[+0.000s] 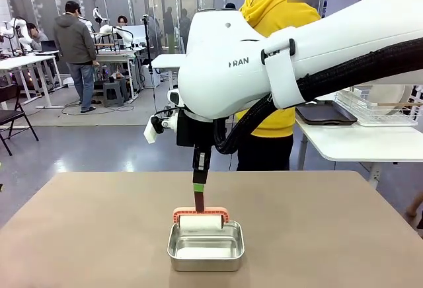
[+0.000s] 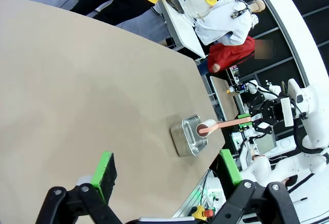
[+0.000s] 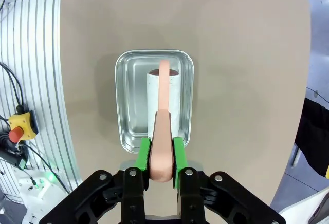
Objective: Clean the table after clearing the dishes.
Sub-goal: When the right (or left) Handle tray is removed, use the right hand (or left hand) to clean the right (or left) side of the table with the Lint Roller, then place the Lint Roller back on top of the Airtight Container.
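Observation:
The taupe table (image 1: 79, 235) carries a small steel pan (image 1: 205, 248) near its front middle. My right gripper (image 1: 198, 185) points straight down over the pan. It is shut on the salmon handle of a lint roller (image 1: 201, 220), whose white roll rests inside the pan. In the right wrist view, the green pads (image 3: 145, 154) clamp the roller handle (image 3: 163, 126) above the pan (image 3: 123, 100). My left gripper (image 2: 167, 168) is open and points nearly level, well away from the pan (image 2: 186, 142). A dark tray (image 1: 325, 113) and a round white plate (image 1: 386, 98) sit on a white side table.
A person in a yellow hoodie (image 1: 277, 17) stands at the far side, partly hidden by my right arm (image 1: 297, 57). The white side table (image 1: 357, 143) stands at the far right, beyond the table's edge. A ribbed metal rail and an emergency stop button (image 3: 20, 126) border the near edge.

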### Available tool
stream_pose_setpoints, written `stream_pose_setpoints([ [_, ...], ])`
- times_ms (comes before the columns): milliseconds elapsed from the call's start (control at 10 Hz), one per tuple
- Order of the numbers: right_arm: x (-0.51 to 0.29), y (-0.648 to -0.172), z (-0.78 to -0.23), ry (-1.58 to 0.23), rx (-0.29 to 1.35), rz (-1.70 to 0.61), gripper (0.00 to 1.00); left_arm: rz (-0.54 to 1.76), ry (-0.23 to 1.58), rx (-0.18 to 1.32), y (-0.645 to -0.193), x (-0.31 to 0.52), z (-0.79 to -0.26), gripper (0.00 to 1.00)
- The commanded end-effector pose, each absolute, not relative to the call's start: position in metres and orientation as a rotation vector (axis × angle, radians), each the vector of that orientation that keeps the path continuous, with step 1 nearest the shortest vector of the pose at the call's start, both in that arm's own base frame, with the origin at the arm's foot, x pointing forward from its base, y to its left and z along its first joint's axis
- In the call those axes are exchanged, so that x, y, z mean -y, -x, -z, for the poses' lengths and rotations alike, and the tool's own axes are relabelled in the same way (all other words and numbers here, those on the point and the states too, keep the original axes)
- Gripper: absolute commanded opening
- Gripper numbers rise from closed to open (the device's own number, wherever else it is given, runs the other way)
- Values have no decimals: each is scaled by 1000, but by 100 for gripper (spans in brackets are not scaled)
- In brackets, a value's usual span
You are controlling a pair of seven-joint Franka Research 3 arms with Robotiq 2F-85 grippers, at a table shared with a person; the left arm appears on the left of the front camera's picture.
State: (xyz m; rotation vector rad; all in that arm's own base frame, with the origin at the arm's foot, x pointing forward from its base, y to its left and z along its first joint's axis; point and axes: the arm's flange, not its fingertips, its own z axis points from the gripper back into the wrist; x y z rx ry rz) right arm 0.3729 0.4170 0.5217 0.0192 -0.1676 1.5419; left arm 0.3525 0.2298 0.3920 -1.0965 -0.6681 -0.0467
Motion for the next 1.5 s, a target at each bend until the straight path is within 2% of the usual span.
stream_pose_setpoints([
  [0,-418,-371,-524,-38,169,-1549,22,40,1090,680,-351,-230,-393,100],
  [1300,-417,-373,-522,-19,168,-1541,22,40,1090,680,-351,-230,-393,100],
  [1400,-422,-382,-511,-41,121,-1555,22,40,1090,680,-351,-230,-393,100],
])
